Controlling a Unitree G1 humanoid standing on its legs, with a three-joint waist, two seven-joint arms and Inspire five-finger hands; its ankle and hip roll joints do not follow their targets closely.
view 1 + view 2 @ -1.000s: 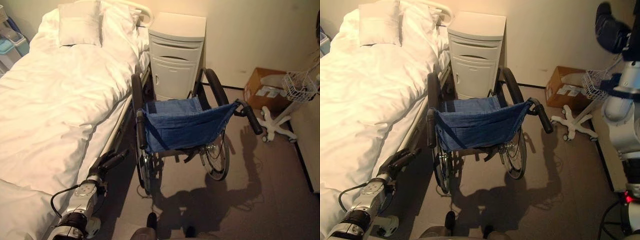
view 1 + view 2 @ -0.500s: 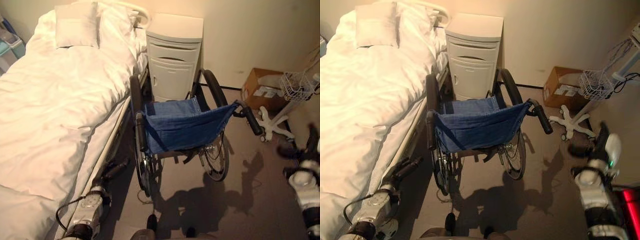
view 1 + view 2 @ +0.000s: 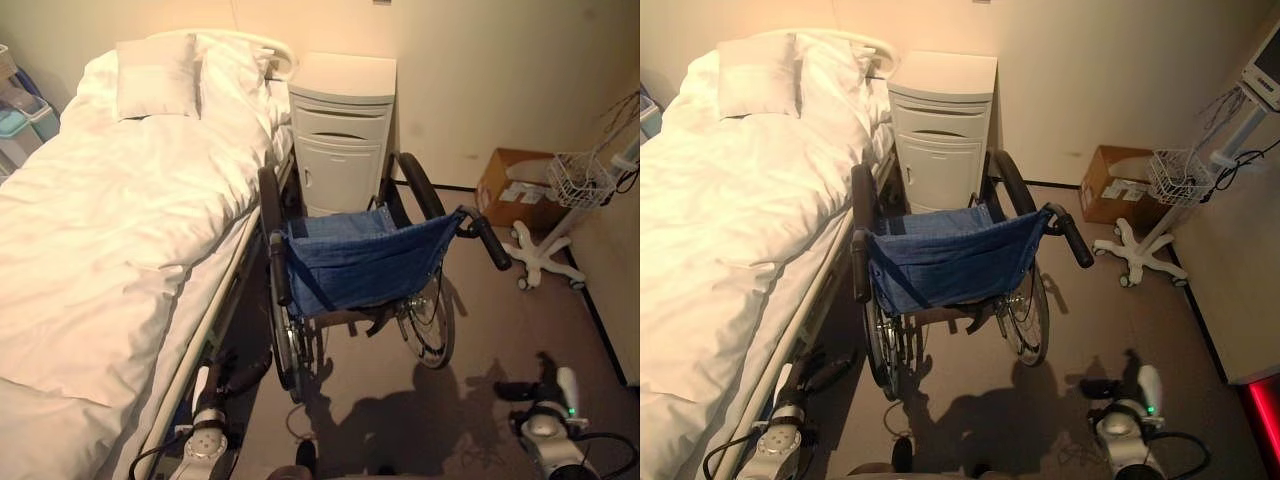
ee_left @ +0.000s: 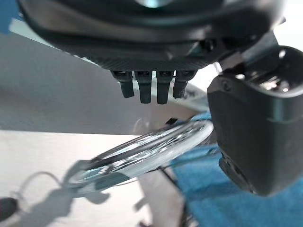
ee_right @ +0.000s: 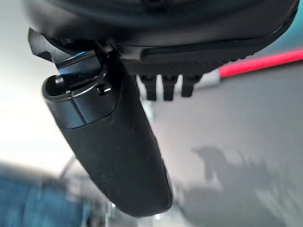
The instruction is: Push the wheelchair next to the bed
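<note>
Left hand [image 4: 156,71] fingers straight, wheelchair [image 4: 142,153] wheel just beyond

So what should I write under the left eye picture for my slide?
Blue-seated wheelchair parked beside the white bed, facing a bedside cabinet, with the robot's left hand and right hand low behind it, holding nothing.

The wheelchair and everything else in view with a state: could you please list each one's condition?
wheelchair: unfolded, seat empty, parked beside the bed, no hand on it
bed: made, unoccupied, pillow at its head
bedside cabinet: door and drawer closed
cardboard box: open
left hand: open, low by the bed frame
right hand: open, holding nothing
</note>
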